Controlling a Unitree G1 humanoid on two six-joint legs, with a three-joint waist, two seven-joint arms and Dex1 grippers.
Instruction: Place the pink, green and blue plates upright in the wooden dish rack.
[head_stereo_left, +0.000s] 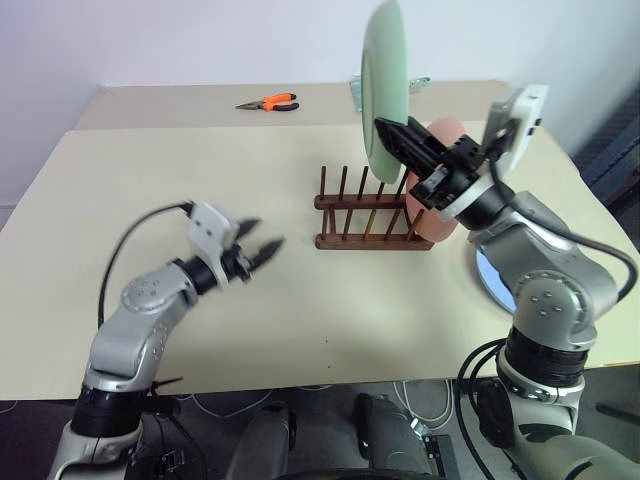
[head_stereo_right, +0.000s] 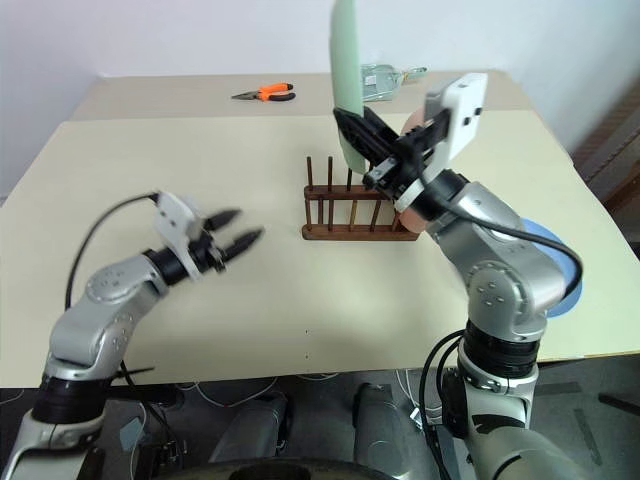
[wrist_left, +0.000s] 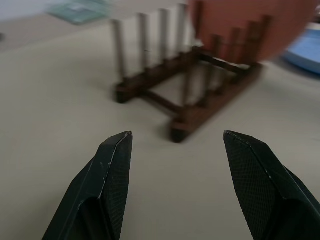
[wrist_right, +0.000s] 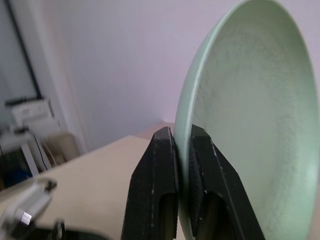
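My right gripper (head_stereo_left: 384, 130) is shut on the lower rim of the pale green plate (head_stereo_left: 385, 85), holding it upright in the air above the wooden dish rack (head_stereo_left: 368, 215). The right wrist view shows both fingers (wrist_right: 160, 165) pinching the green plate (wrist_right: 250, 125) at its edge. The pink plate (head_stereo_left: 436, 228) stands upright in the rack's right end. On the table to the right of the rack, partly behind my right arm, lies the blue plate (head_stereo_left: 492, 278). My left gripper (head_stereo_left: 262, 248) hovers open and empty over the table, left of the rack (wrist_left: 190, 95).
Orange-handled pliers (head_stereo_left: 270, 102) lie on the far table, and a clear glass object (head_stereo_right: 385, 75) sits behind the green plate. The beige table (head_stereo_left: 200, 170) ends at a front edge close to my arms.
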